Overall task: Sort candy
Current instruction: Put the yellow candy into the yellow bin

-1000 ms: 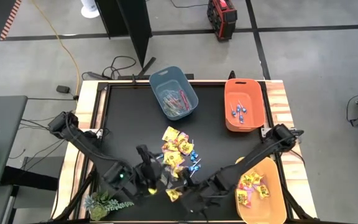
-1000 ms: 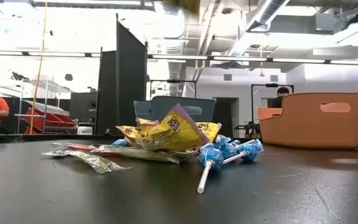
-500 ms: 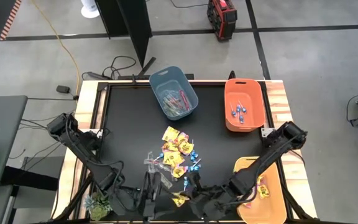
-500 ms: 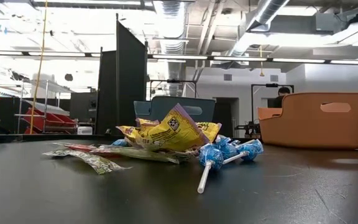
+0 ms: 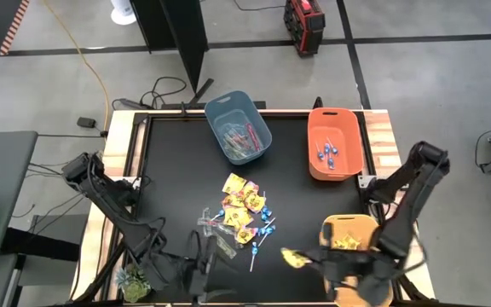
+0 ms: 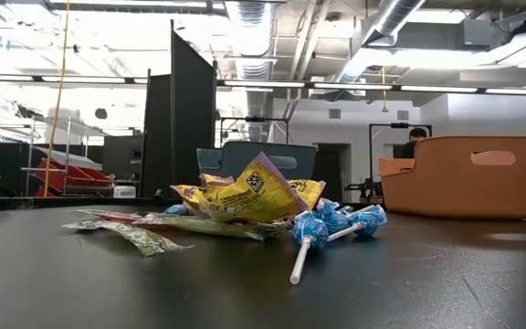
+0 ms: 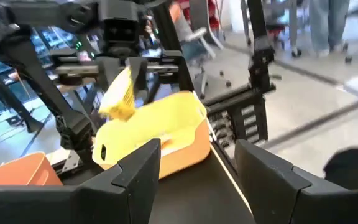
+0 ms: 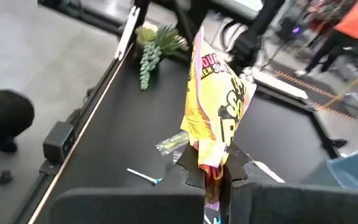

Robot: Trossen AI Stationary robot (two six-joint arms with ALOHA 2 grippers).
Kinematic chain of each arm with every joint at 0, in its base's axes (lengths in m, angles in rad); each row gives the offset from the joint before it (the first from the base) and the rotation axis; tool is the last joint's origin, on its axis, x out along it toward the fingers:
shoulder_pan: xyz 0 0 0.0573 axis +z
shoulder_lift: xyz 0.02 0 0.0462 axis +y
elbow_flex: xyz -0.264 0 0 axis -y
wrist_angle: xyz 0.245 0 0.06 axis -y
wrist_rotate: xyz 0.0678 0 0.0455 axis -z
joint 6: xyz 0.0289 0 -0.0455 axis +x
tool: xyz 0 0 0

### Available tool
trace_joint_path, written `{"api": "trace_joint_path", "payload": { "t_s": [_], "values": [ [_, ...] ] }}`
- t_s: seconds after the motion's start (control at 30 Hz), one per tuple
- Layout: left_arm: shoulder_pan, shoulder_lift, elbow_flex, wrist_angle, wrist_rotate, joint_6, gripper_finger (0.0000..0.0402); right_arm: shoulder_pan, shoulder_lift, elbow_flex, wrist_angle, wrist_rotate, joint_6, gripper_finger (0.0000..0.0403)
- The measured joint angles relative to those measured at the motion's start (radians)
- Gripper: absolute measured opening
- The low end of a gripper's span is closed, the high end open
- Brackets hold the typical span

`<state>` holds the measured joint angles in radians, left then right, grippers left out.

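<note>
The right gripper point(image 8: 219, 171), pinching a yellow packet point(image 5: 294, 257), hangs beside the yellow bin point(image 5: 344, 226) (left gripper point(image 7: 197, 171) spread, idle); next, carry over and release.

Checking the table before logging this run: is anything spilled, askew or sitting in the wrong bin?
Nothing stands out. Unsorted candy pile lies mid-table; blue-grey bin, orange bin and yellow bin stand upright. The right gripper holds a yellow square packet beside the yellow bin.

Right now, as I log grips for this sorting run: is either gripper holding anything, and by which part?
The right gripper pinches a yellow packet by its lower edge. The left gripper is open, holding nothing.
</note>
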<state>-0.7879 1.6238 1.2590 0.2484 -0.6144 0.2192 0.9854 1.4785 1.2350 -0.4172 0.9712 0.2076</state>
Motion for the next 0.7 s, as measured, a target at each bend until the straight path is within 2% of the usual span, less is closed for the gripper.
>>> {"api": "trace_joint_path", "payload": {
  "t_s": [0.2,0.33,0.47,0.53,0.6,0.7],
  "values": [
    [0.017,-0.134,-0.247,0.272,0.062,-0.024,0.0201,0.116,-0.074,-0.041,0.065,0.184,0.080,0.0011],
    [0.042,-0.219,-0.380,0.362,0.069,-0.086,0.0201,0.136,-0.081,-0.049,0.050,0.198,0.108,0.0011],
    [0.065,-0.260,-0.449,0.359,0.031,-0.161,0.0201,0.147,-0.082,-0.049,-0.064,0.110,0.167,0.0011],
    [0.076,-0.265,-0.456,0.341,0.021,-0.184,0.0201,0.163,-0.087,-0.048,-0.155,0.068,0.257,0.0011],
    [0.089,-0.266,-0.457,0.327,0.016,-0.195,0.0201,0.179,-0.092,-0.037,-0.289,0.025,0.404,0.0011],
    [0.110,-0.266,-0.457,0.323,0.015,-0.197,0.0201,0.209,-0.084,-0.032,-0.524,-0.054,0.727,0.0011]
  ]
}}
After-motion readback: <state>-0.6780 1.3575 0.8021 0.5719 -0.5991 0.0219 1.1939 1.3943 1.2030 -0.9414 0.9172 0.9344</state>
